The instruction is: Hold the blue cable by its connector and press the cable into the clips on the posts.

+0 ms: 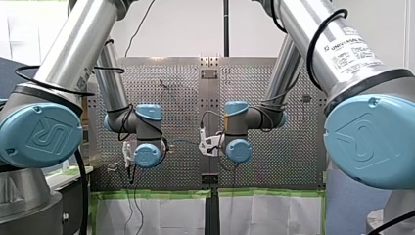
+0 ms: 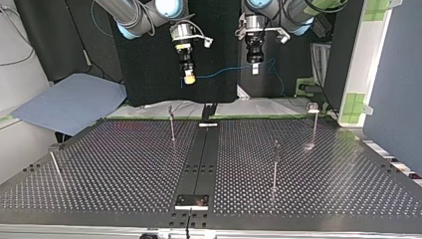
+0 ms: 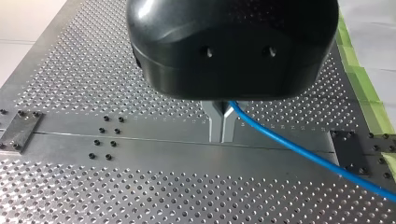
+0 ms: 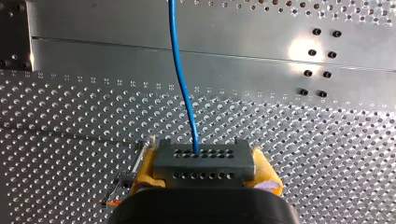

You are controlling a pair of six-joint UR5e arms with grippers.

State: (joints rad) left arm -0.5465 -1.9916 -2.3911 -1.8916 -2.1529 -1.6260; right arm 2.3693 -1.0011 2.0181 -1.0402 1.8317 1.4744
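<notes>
Perforated table (image 2: pixel 124 164), posts (image 2: pixel 274 167) empty | right gripper (image 4: pixel 205 175) pinches connector (image 4: pixel 204 158), left gripper (image 3: pixel 222 126) pinches cable (image 3: pixel 299 149), both well above table | best: lower together, cable taut, lined over a clip (image 2: pixel 313 106) before pressing.

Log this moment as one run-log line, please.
left hand: shut on blue cable | right hand: shut on connector | posts: no cable
</notes>
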